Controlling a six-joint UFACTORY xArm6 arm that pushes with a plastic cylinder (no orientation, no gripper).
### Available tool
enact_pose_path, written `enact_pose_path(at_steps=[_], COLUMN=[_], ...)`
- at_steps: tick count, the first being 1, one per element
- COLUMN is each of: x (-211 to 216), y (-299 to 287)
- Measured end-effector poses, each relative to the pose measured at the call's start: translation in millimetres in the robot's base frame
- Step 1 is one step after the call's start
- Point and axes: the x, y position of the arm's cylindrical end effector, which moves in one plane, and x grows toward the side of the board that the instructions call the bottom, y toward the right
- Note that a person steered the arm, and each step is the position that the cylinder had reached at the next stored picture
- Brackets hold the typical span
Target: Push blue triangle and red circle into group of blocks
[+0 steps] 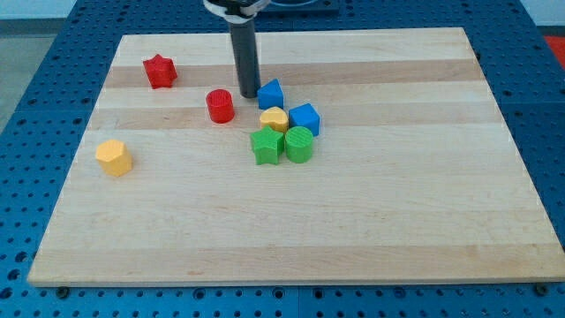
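Note:
The blue triangle (271, 94) lies near the middle of the wooden board (371, 221), just above a cluster of a yellow heart (274, 118), a blue cube (305, 118), a green star (266, 145) and a green cylinder (298, 144). It almost touches the yellow heart. The red circle (220, 106) stands apart to the left of the cluster. My tip (248, 94) rests on the board between the red circle and the blue triangle, close to the triangle's left side.
A red star (160, 71) sits at the upper left of the board. A yellow hexagon block (114, 157) sits at the left edge. A blue perforated table surrounds the board.

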Motion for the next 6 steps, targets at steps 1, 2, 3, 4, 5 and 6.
enact_pose_path(at_steps=[1,2,3,4,5,6], x=[9.5,23.9,26.5,13.4,-9.8,-18.0], y=[22.4,31.7,31.8,19.7,-5.7,-59.4])
